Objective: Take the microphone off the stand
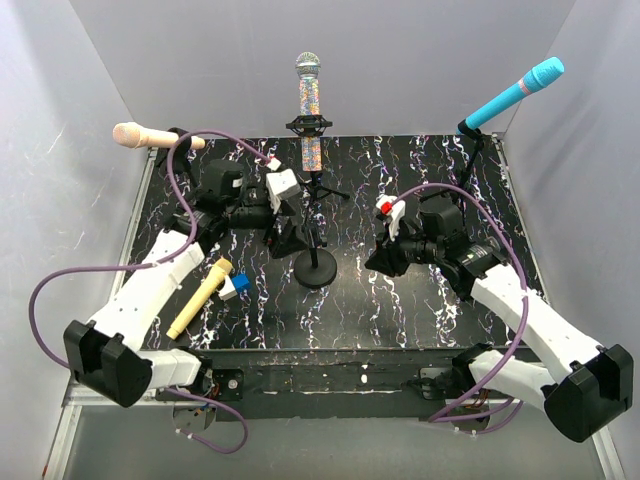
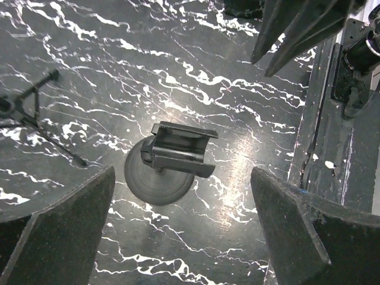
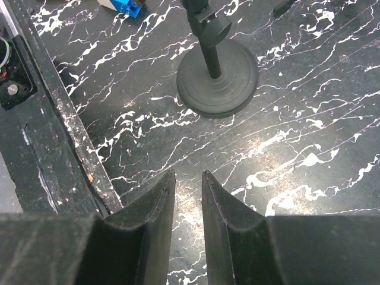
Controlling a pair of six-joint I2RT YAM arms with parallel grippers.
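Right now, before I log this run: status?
Left fingers wide open over empty clip. Right fingers barely apart, holding nothing. Yellow mic lies on table, left of stand. Nothing in the way.

A glittery mic (image 1: 309, 95) stands upright in a tripod (image 1: 316, 182) at the back centre of the black marbled surface (image 1: 410, 310). Pink mic (image 1: 140, 135) back left, cyan mic (image 1: 515, 92) back right. A blue-and-white block (image 1: 237, 286) lies front left.

Microphone (image 1: 200, 300) on table (image 1: 400, 310), left of stand (image 1: 316, 268)
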